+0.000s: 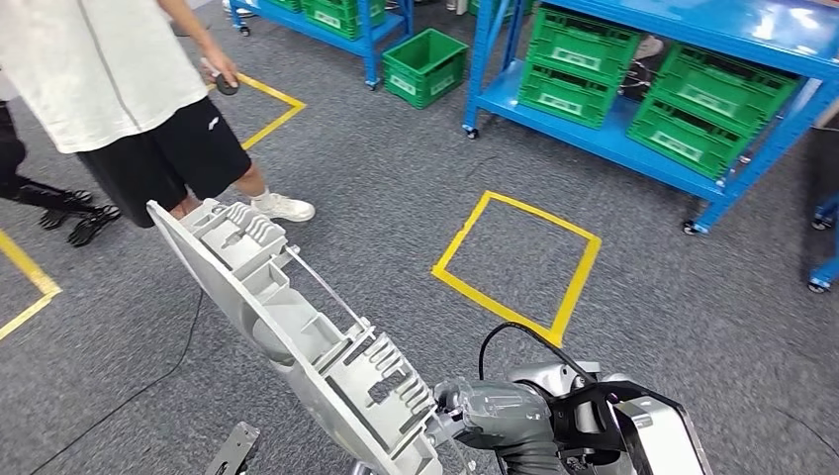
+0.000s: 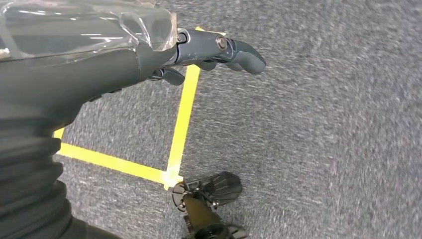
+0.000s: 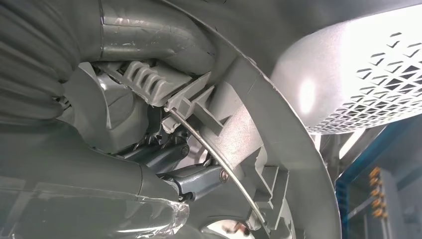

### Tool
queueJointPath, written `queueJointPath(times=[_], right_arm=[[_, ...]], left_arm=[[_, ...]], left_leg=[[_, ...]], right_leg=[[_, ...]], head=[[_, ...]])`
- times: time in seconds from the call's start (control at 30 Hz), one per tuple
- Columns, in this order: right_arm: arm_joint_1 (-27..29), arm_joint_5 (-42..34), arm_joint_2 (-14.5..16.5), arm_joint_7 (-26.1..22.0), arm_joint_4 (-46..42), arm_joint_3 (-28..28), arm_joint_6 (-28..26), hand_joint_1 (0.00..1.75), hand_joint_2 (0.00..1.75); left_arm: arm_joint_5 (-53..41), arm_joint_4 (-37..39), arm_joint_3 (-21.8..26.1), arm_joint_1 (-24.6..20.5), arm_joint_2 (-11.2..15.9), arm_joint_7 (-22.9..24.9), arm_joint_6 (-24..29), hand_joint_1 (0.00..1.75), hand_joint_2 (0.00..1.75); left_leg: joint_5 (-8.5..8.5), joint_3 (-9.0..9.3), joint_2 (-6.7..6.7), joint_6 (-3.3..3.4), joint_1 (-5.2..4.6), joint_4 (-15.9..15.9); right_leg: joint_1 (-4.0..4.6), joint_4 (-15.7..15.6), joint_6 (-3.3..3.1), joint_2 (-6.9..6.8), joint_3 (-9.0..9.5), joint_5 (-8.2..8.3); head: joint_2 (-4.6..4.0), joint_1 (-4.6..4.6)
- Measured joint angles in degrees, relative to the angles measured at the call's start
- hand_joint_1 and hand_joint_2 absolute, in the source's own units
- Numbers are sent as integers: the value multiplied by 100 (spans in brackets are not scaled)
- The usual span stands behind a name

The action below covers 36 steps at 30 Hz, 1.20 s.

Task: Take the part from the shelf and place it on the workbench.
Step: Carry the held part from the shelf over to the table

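Observation:
The part point(image 1: 297, 327) is a large, flat grey plastic moulding with ribs and a thin metal rod along it. It is held up off the floor, tilted, reaching from lower centre up to the left in the head view. My right hand point(image 1: 485, 411) grips its lower end. In the right wrist view the fingers point(image 3: 169, 159) wrap the part's ribbed inner side point(image 3: 259, 129). My left hand point(image 2: 219, 50) hangs over the grey carpet with its fingers close together and nothing in it.
A person point(image 1: 129, 89) in a white shirt and black shorts stands close at the left, holding a small dark object point(image 1: 227, 86). Blue shelves point(image 1: 594, 129) with green crates point(image 1: 579, 64) line the back. A yellow taped square point(image 1: 514, 262) marks the carpet ahead.

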Motion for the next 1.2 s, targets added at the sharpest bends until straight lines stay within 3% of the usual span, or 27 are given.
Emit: queueJointPath(times=[0.03,0.1,0.13,0.2,0.27,0.33,0.4,0.43,0.47,0.57,0.63,0.7,0.77,0.8,0.87,0.93,0.97,1.0,1.07,1.13,1.2], right_arm=[[0,1,-5,-8,0,1,-4,175,175],[6,4,-18,-26,-7,6,-14,175,175],[9,6,-22,-33,-9,8,-19,175,175],[11,10,-22,-38,-13,11,-24,175,175],[15,14,-17,-39,-18,12,-25,175,175],[28,15,-13,-40,-26,12,-27,175,175],[39,17,-13,-40,-27,12,-30,175,175],[42,19,-14,-40,-27,12,-32,175,175],[44,23,-13,-40,-27,12,-37,175,175],[44,63,-10,-40,-49,11,-70,175,175],[57,107,-11,-42,-81,9,-89,175,175],[79,158,-9,-46,-122,2,-97,175,175],[99,212,-7,-50,-169,-15,-99,175,175],[115,234,-9,-53,-193,-26,-99,175,175],[164,267,-14,-58,-230,-52,-99,175,175],[223,289,-19,-61,-244,-81,-101,175,175],[246,299,-20,-62,-246,-96,-102,175,175],[261,307,-22,-66,-249,-110,-103,175,175],[273,317,-25,-81,-260,-134,-105,175,175],[288,322,-29,-107,-276,-153,-106,175,175],[300,326,-28,-133,-284,-163,-107,175,175]], left_arm=[[-11,1,1,6,-7,0,9,0,175],[-36,2,3,11,-15,4,27,0,175],[-43,2,4,18,-14,8,35,0,175],[-52,6,4,45,-9,22,53,0,175],[-55,10,4,67,-4,33,70,0,175],[-56,11,7,60,-1,35,81,0,175],[-56,11,8,51,-7,38,84,0,175],[-60,11,8,53,-12,40,86,0,175],[-68,11,8,56,-13,44,91,0,175],[-139,11,7,50,-10,86,135,0,175],[-217,7,4,35,-13,150,178,0,175],[-299,2,2,29,-9,232,208,0,175],[-370,-9,1,32,-6,305,219,0,175],[-398,-19,0,23,-8,328,220,0,175],[-447,-40,-1,-8,-16,357,219,0,175],[-489,-60,-1,-28,-20,386,220,0,175],[-507,-71,-1,-29,-21,401,220,0,175],[-527,-85,-1,-29,-22,417,221,0,175],[-564,-122,-1,-33,-30,444,225,0,175],[-585,-161,2,-36,-36,467,237,0,175],[-588,-176,6,-15,-32,479,251,0,175]], left_leg=[[-10,-5,-73,-19,2,22],[-31,-42,-195,-82,-6,78],[-33,-70,-236,-113,-8,92],[-35,-112,-256,-163,5,113],[-156,-194,-7,-210,3,307],[-488,-489,314,-258,6,935],[-771,-858,403,-283,27,1662],[-782,-934,414,-282,31,1801],[-687,-886,425,-270,32,1702],[-211,-287,639,-189,3,596],[-121,-97,746,-139,-43,223],[-113,-110,646,-94,-67,187],[-62,-73,523,-33,-41,111],[-35,-49,463,-3,-23,72],[-13,-42,332,27,-11,50],[-13,-47,175,30,-16,53],[-14,-43,95,30,-18,55],[-14,-36,15,28,-18,57],[-18,-31,-134,13,-19,72],[-21,-60,-251,-30,-26,91],[-11,-99,-348,-91,-26,92]], right_leg=[[-25,-429,40,91,195,168],[-36,-986,17,227,460,370],[-23,-1042,-30,249,485,388],[-15,-1042,-109,166,485,412],[-33,-1054,-180,78,502,419],[-16,-1057,-235,-33,516,406],[16,-1056,-263,-170,517,391],[28,-1056,-272,-239,520,384],[37,-1056,-279,-303,525,377],[80,-1057,-271,-472,560,344],[113,-1060,-232,-566,575,322],[122,-1080,-176,-659,591,310],[108,-980,-139,-530,555,235],[100,-771,-147,-382,463,129],[84,-22,-195,-110,104,-185],[83,572,-183,-49,-210,-358],[82,558,-141,-40,-223,-310],[78,306,-88,-24,-121,-176],[69,-554,-27,170,262,190],[75,-1068,-83,346,494,405],[88,-1113,-169,304,520,441]], head=[[0,0],[0,-2],[0,-4],[0,-6],[0,-25],[0,-49],[0,-52],[0,-53],[0,-53],[0,-51],[0,-49],[0,-49],[0,-45],[0,-39],[0,-26],[0,-18],[0,-18],[0,-17],[0,-17],[0,-17],[0,-18]])
